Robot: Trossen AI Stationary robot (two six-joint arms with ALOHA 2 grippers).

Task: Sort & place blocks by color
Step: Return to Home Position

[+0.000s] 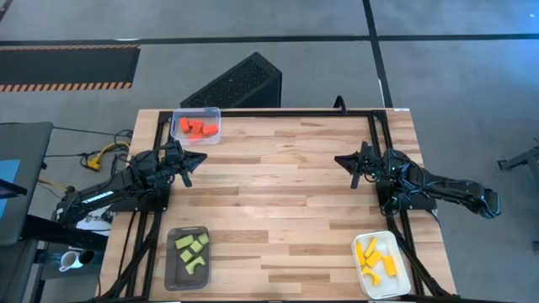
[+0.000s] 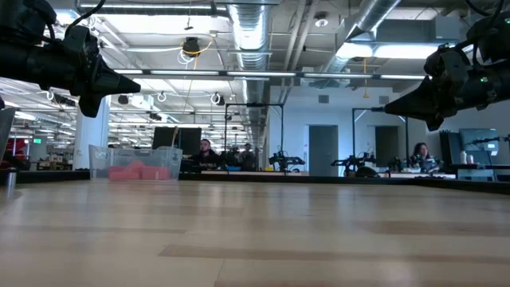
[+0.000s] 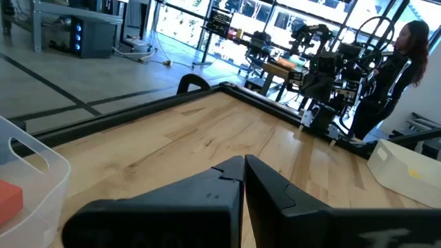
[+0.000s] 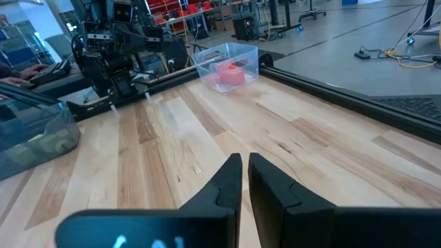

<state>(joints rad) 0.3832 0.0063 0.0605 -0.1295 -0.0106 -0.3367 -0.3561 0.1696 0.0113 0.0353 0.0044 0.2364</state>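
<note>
The wooden table (image 1: 286,185) is bare in the middle, with a big workshop (image 2: 255,96) behind it. The red blocks (image 1: 195,128) sit in the clear tray (image 1: 176,118) at the upper left of the high view. The green blocks (image 1: 191,251) lie in the dark tray (image 1: 173,273) at the lower left, the yellow blocks (image 1: 373,257) in the white tray (image 1: 383,288) at the lower right. The left gripper (image 1: 199,158) and the right gripper (image 1: 339,160) hang above the table's sides, the left claw pressed together and the right one slightly open, holding nothing. I think the sorting is done; only parking the arms is left.
</note>
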